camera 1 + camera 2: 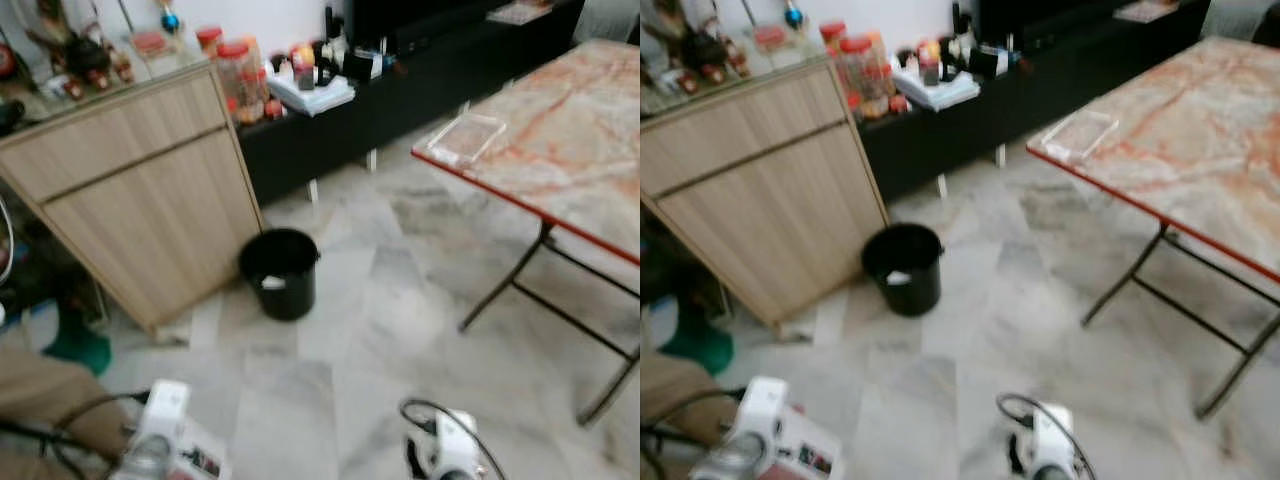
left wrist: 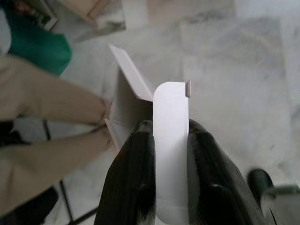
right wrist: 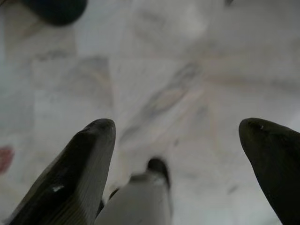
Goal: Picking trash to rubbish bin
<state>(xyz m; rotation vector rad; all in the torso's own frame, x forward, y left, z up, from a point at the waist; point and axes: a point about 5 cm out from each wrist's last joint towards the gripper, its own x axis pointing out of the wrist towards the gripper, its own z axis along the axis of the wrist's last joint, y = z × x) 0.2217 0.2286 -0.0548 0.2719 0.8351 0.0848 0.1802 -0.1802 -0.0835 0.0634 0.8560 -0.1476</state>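
The left gripper (image 2: 170, 140) is clenched on a white cardboard carton (image 2: 145, 110), one flap pinched flat between the two black fingers (image 2: 133, 173), the rest of the opened box hanging beyond them above the marble floor (image 1: 400, 300). The right gripper (image 3: 176, 140) is released, its fingers spread wide over bare tiles, holding nothing.

Step in hand, as judged: carrying the trash to the bin, pick-up done. The black rubbish bin (image 1: 279, 272) stands on the floor ahead and slightly left, well apart from the robot, just beside the near corner of the wooden cabinet (image 1: 140, 190). A pale scrap already lies inside it.

The next move calls for walking forward, bringing the left gripper above the bin's open mouth, then letting go. The carton is light and wide, so it may catch on the rim.

Surroundings: a folding table (image 1: 560, 150) stands to the right, its legs reaching toward mid-floor; a clear tray (image 1: 462, 137) rests at its corner. A person's beige-clad legs (image 2: 42, 122) and a green object (image 1: 78, 348) lie near left. The path to the bin appears open.
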